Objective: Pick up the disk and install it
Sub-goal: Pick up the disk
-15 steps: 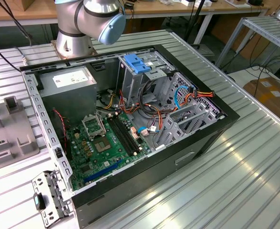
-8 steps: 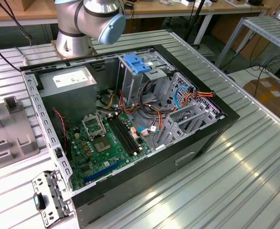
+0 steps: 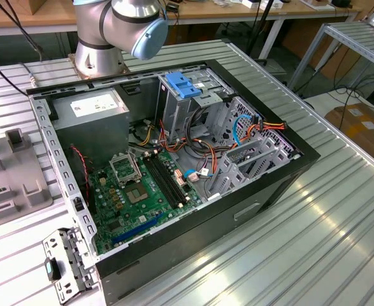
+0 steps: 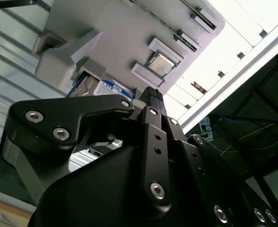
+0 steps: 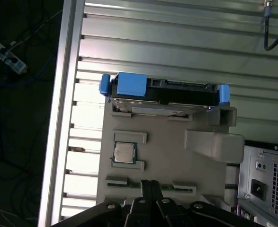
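Above a grey fixture (image 5: 176, 161) on a ribbed metal table (image 5: 176, 42), the gripper (image 5: 150, 183) hangs with its two fingers pressed together, holding nothing. Seated in a slot of that fixture is the disk (image 5: 176, 92) — blue carrier edges at both ends, a white label with a blue band — apart from the gripper, beyond a processor chip (image 5: 124, 153) in its recess. Beside the fixture lies an open computer case (image 3: 263, 191), motherboard (image 3: 136, 191) exposed.
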`<act>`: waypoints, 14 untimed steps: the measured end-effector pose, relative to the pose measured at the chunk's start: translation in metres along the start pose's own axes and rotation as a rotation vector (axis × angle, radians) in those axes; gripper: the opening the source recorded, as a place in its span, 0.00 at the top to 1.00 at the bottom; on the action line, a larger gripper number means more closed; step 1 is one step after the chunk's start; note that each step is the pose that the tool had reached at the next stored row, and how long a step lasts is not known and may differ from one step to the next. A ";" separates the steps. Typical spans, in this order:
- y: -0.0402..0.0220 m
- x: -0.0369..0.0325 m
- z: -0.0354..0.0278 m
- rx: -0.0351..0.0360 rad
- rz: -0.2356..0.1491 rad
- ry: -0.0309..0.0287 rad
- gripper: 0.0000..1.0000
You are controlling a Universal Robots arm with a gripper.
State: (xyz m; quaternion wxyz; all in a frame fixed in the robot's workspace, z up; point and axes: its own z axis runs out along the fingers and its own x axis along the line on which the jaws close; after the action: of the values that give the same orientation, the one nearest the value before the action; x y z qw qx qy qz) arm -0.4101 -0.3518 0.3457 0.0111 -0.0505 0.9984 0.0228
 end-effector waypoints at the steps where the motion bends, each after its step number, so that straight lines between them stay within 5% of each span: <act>1: 0.0000 0.0000 0.0000 -0.0002 -0.006 0.0002 0.89; 14: 0.0000 0.0000 0.0000 -0.0026 -0.106 0.0047 0.89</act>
State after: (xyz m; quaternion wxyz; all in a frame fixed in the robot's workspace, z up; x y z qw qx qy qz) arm -0.4101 -0.3518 0.3457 0.0099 -0.1036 0.9943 0.0233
